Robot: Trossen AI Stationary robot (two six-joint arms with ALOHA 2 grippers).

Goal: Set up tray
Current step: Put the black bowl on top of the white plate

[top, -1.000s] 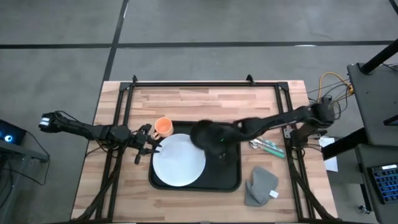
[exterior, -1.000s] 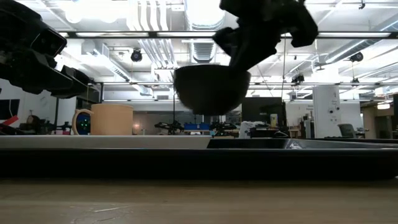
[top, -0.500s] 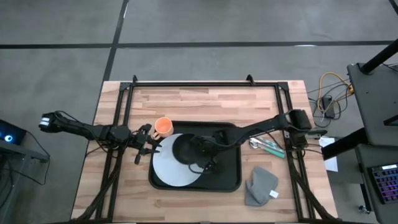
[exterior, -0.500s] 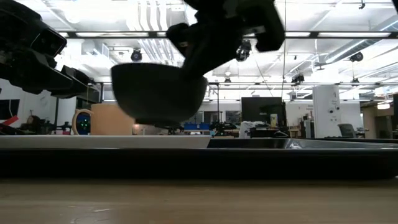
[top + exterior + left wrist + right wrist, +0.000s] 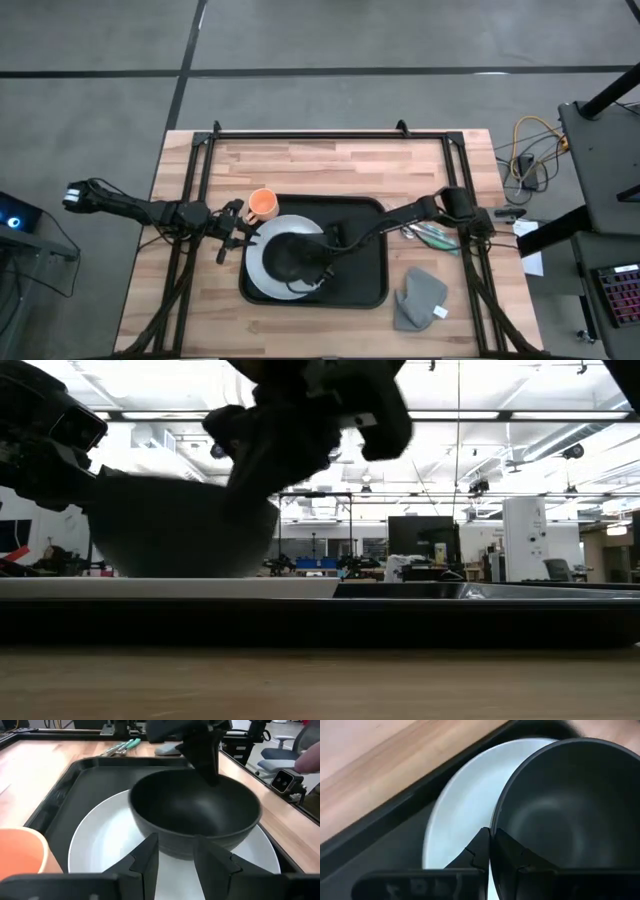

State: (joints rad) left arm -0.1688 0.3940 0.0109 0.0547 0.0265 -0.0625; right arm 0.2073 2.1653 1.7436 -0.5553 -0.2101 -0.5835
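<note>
Overhead first: tray [image 5: 365,285] lies at table centre, a white plate [image 5: 256,268] filling its nine o'clock half, and the right gripper [image 5: 322,262] holds a dark bowl [image 5: 290,258] over that plate. The left gripper [image 5: 238,232] waits just off the tray's nine o'clock edge, fingers partly parted and empty, with an orange cup [image 5: 263,204] at the tray's eleven o'clock corner. A grey cloth [image 5: 420,298] sits at five o'clock off the tray.

Table-level view: the bowl [image 5: 180,528] hangs very near the plate; whether it touches I cannot tell. Letting go before it rests could make it drop and rock.

Left wrist view: the bowl [image 5: 196,812] looks slightly tilted over the plate [image 5: 95,847], pinched at its rim alone, so it might twist or slip.

Right wrist view: the fingers [image 5: 506,851] are closed tight on the bowl's wall [image 5: 495,822], one inside, one outside. Set off-centre, the bowl could slide on the smooth plate [image 5: 457,815].
</note>
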